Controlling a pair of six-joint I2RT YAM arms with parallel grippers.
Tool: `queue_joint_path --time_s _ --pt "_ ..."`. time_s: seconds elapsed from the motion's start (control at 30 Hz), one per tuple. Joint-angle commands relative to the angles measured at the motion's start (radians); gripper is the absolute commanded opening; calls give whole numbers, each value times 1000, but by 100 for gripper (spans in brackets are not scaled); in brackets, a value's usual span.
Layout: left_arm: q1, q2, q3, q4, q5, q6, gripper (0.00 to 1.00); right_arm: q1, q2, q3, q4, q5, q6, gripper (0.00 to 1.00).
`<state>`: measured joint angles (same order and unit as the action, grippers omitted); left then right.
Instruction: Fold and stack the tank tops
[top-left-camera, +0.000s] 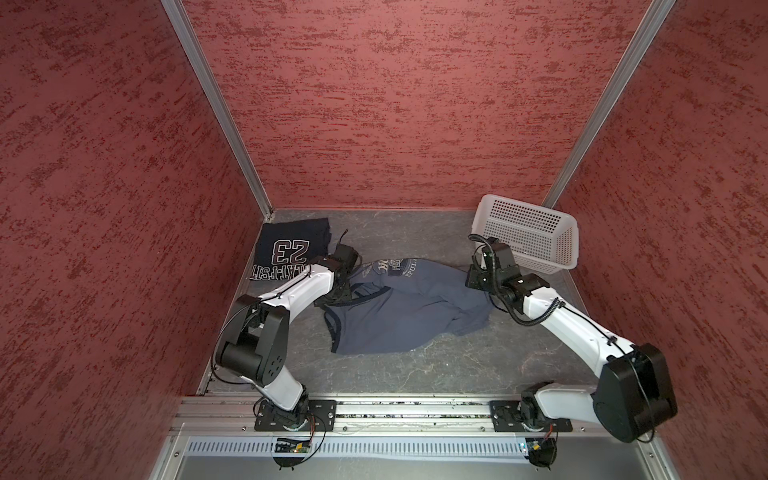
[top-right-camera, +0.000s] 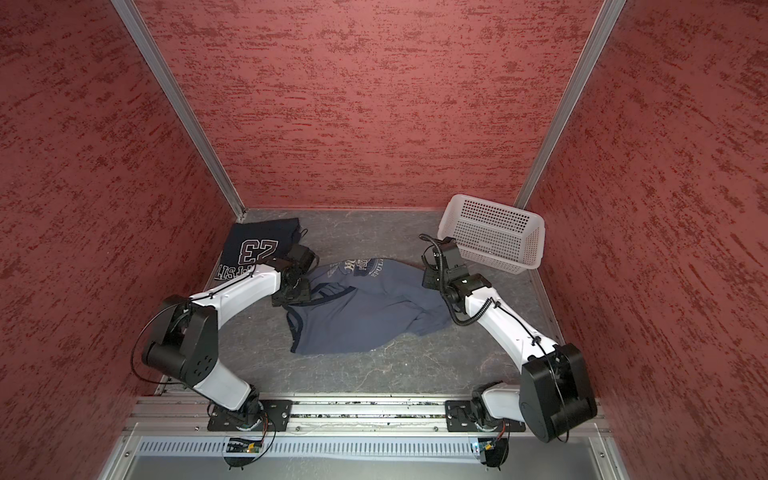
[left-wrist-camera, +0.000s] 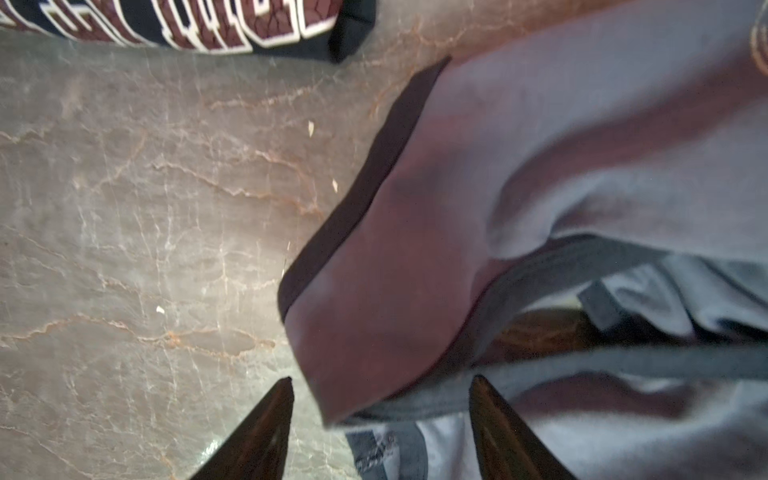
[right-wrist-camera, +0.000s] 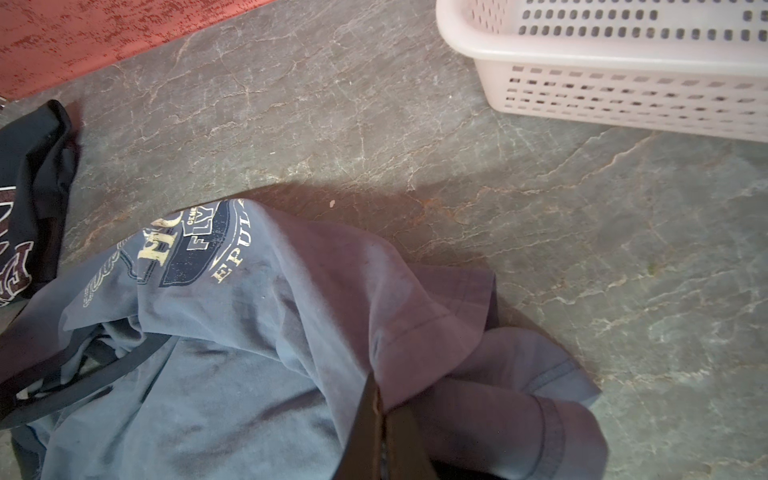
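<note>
Starting nearest us, at the bottom of both top views, we see the rail (top-left-camera: 415, 409) that carries the two arm bases; beyond it lies a bare stretch of the grey veined table (top-left-camera: 415, 374); above that, in the middle of the frame, the slate tank top (top-left-camera: 399, 320) lies rumpled and half spread, with its dark-trimmed neck and straps toward the left, its hem toward the right and its print at the far edge. At the left edge of that cloth the left gripper (left-wrist-camera: 380, 380) hangs over the strap end; the left wrist view shows its jaws well apart, one finger (left-wrist-camera: 266, 432) over bare table and the other over cloth, with a dark-edged strap lying between them; we see nothing clamped. At the right edge of the cloth the right gripper (right-wrist-camera: 376, 399) has its jaws pressed together on a fold of the slate tank top near the hem; the cloth bunches around that pinch. Farther back, at the upper left of the table, the navy tank top (top-left-camera: 291, 249) lies folded in the corner with its "23" showing, just beside the left arm's wrist; a strip of bare table separates it from the slate one. Farthest back on the right, near the corner, the white perforated basket (top-left-camera: 525, 232) stands just behind the right arm's wrist.
</note>
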<state>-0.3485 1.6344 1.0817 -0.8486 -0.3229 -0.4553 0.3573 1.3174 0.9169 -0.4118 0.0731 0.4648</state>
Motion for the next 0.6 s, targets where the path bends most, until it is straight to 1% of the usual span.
queue_joint_path --time_s 0.0,0.1,0.3,0.33,0.37,0.4,0.47,0.57 --pt "-9 51 53 -24 -96 12 68 -3 -23 -13 16 -6 15 0" --pt "9 92 104 -12 -136 27 67 -2 -23 -13 18 -9 14 0" --pt "73 198 225 31 -131 63 58 -1 -31 -4 4 0 10 0" --pt "83 211 246 21 -116 67 55 -2 -37 -1 -3 10 8 0" --pt "79 211 261 13 -111 73 53 -2 -44 1 -12 20 6 0" --pt "61 193 264 13 -121 85 53 -3 -53 6 -27 34 5 0" --pt "3 131 242 43 -121 119 57 -5 -80 14 -56 61 0 0" --pt "-78 49 216 56 -67 155 63 -7 -145 47 -106 61 -6 0"
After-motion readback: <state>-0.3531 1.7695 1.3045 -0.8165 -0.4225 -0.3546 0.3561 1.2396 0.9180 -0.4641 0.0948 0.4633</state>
